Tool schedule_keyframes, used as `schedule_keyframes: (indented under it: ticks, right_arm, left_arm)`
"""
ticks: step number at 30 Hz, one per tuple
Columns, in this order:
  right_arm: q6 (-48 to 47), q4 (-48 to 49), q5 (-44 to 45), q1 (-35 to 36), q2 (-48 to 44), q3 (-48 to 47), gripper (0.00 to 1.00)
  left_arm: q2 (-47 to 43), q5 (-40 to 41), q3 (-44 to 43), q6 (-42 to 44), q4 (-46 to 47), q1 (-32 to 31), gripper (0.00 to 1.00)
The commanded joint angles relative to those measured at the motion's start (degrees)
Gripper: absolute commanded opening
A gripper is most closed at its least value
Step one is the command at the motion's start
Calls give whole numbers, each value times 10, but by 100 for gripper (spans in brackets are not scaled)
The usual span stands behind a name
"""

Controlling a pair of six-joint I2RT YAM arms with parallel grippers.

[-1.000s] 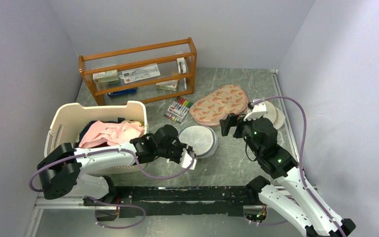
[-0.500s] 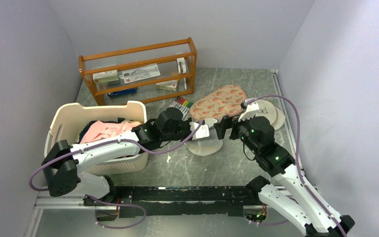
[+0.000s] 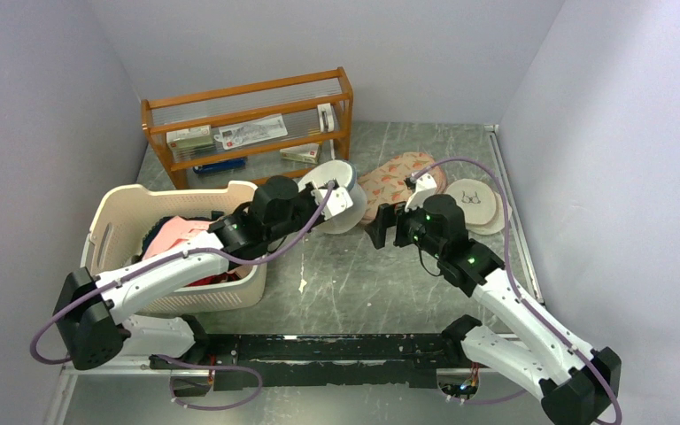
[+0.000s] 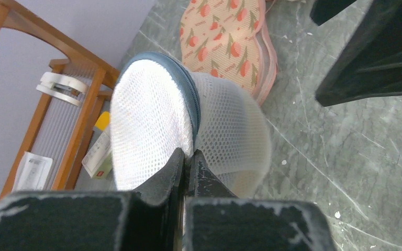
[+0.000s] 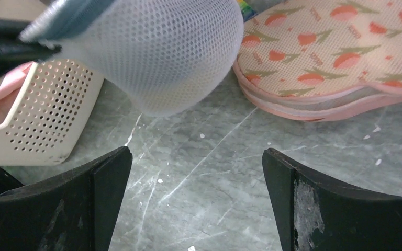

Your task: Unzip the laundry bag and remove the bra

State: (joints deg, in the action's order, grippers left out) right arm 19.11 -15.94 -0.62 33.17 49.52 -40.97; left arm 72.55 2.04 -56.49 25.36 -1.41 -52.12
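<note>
Mesh laundry bag held up off the grey marble-patterned table by my left gripper, just in front of the wooden shelf at the back. On my left wrist camera the two black fingers are pressed together on the bag's edge, right where the grey zipper band meets the white mesh, and the bag stands on its side, one flat face towards the shelf and its rounded body bulging the other way. I cannot tell from any view how far the zipper is closed, and the mesh shows me nothing of what is inside.

My right gripper sits just to the right of the bag with its jaws spread wide and nothing between them. Its wrist camera looks down past the bag's rounded side hanging above the table, with bare table between the two fingers.

Salmon patterned pads lie stacked on the table to the right of the bag. Two cream discs rest near the right wall. At left, a cream perforated basket holds a pink garment, with my left arm reaching across its rim.
</note>
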Motion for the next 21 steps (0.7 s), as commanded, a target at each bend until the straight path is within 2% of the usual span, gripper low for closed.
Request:
schedule_keyframes:
  ticks: [1, 4, 7, 8, 10, 12, 14, 17, 21]
  right_arm:
    - [64, 60, 11, 0, 23, 35, 96]
    - [84, 79, 32, -1, 32, 59, 96]
    - [93, 90, 52, -6, 26, 78, 95]
    - [94, 92, 53, -8, 24, 83, 95]
    - [97, 83, 63, -14, 22, 87, 95]
    - [96, 72, 68, -20, 20, 85, 95]
    - [87, 61, 66, -24, 14, 83, 94]
    - [79, 54, 66, -24, 2, 87, 94]
    - [71, 68, 44, -25, -3, 98, 94]
  left_arm:
    - [58, -77, -23, -44, 2, -1, 7]
    - [115, -127, -52, -73, -26, -2, 10]
    - [154, -130, -78, -85, -48, -2, 8]
    - [158, -130, -81, -88, -50, -2, 10]
    - [155, -138, -79, -88, -51, -2, 23]
    - [142, -150, -70, -87, -43, -3, 40]
    - [134, -152, -62, -83, -39, -2, 51]
    - [134, -145, -63, -79, -41, -2, 55]
    - [136, -146, -67, -79, -47, -1, 54]
